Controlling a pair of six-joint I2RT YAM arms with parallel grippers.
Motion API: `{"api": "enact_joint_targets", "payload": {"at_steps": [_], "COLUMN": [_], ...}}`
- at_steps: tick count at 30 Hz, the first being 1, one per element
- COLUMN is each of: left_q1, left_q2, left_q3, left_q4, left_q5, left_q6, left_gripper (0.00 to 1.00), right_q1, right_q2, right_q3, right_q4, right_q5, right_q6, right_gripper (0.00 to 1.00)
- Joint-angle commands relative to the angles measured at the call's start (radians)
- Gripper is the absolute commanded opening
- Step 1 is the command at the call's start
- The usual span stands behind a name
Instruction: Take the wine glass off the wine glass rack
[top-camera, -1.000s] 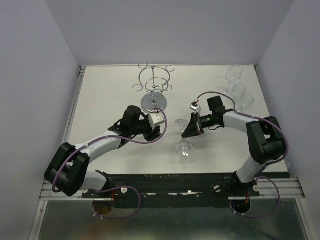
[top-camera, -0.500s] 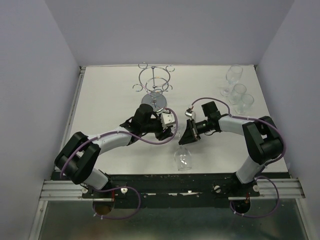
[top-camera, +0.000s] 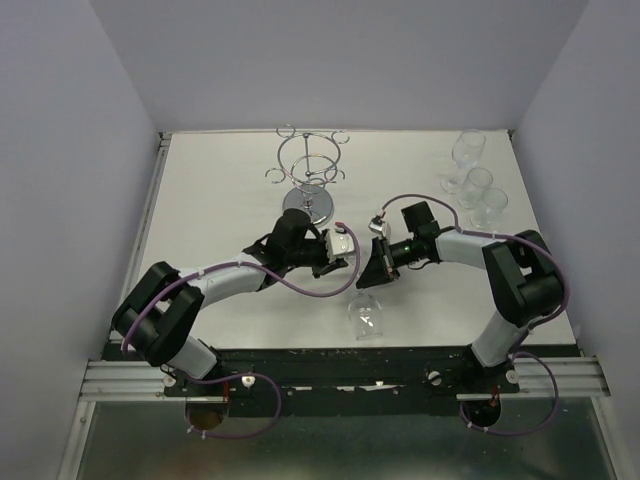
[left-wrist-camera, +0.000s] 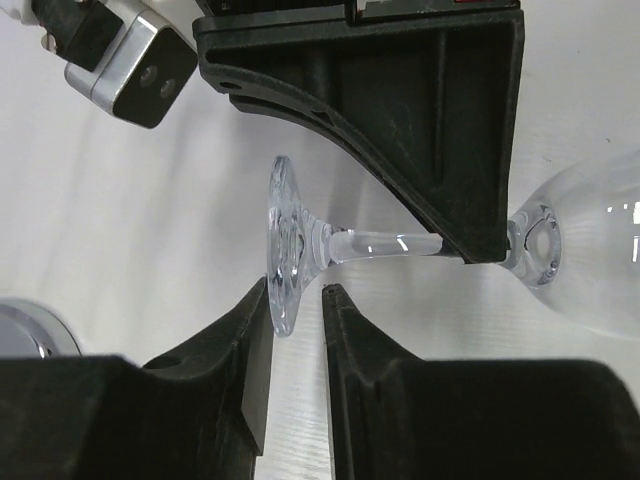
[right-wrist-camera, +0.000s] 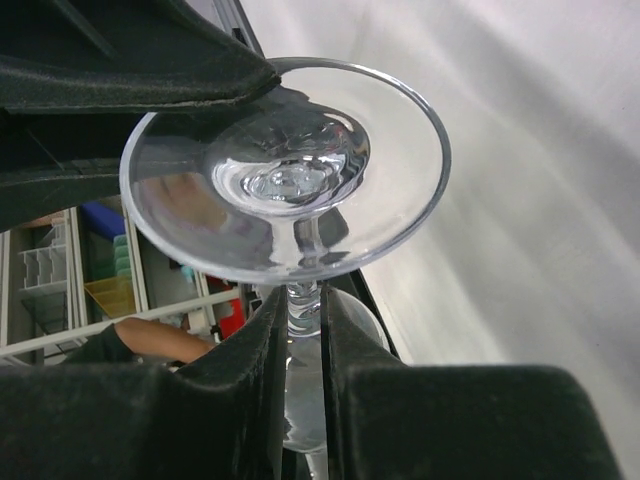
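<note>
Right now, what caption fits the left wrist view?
Right gripper holds the wine glass sideways by its stem; left gripper straddles its foot's rim, fingers apart.

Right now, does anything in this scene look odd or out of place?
The wine glass is held sideways, not upright. The right fingers are shut on its stem, and the left fingers straddle the rim of its foot. The wine glass rack stands upright, empty. Nothing looks broken.
</note>
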Motion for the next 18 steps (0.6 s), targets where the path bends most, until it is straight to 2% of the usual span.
{"api": "enact_joint_targets", "payload": {"at_steps": [1, 5, 13, 18], "left_q1": [-0.021, -0.024, -0.026, -0.021], "left_q2": [0.010, 0.036, 0.051, 0.067], "left_q3": [-0.014, 0.002, -0.018, -0.023], "left_q4": [-0.009, -0.047, -0.051, -0.043], "left_q5": [0.016, 0.013, 0.022, 0.020], "left_q6": [0.071, 0.083, 0.074, 0.029], "left_gripper": [0.27, 0.13, 0.00, 0.00], "right_q1": [0.007, 0.007, 0.007, 0.007], "right_q2": [0.025, 0.051, 0.115, 0.157], "right_q3": [0.010, 0.025, 0.065, 0.105], "right_q4": [0.013, 0.007, -0.007, -0.026], "right_q5": [0.006, 0.025, 0.053, 0.101], "right_q6": [0.012, 0.012, 0.012, 0.009], "right_gripper": [0.01, 0.01, 0.01, 0.03]}}
